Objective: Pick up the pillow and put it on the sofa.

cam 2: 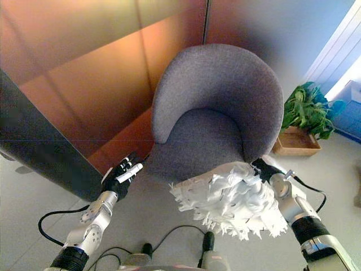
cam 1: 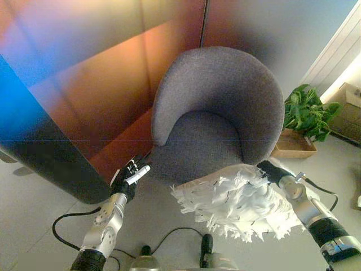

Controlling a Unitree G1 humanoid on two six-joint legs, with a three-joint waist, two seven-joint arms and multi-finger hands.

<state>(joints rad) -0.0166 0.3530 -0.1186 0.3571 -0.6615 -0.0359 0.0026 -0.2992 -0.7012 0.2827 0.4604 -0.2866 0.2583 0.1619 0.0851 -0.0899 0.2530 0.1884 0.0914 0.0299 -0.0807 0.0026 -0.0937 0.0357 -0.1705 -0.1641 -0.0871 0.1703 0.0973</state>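
A white shaggy pillow (cam 1: 237, 200) hangs in the air just in front of the seat edge of a round grey upholstered sofa chair (cam 1: 217, 107). My right hand (cam 1: 272, 171) comes in from the lower right and is shut on the pillow's upper right edge, its fingers partly buried in the fringe. My left hand (cam 1: 130, 175) is at the lower left, beside the chair's front left corner. Its fingers are relaxed and open, and it holds nothing. The chair's seat (cam 2: 197, 141) is bare.
A wood-toned wall panel (cam 1: 101, 84) stands behind and to the left of the chair, with a dark curved panel (cam 1: 45, 164) at the far left. A potted green plant (cam 1: 304, 113) in a wooden box (cam 1: 293, 145) sits right of the chair. Cardboard boxes (cam 1: 347, 110) stand at the far right.
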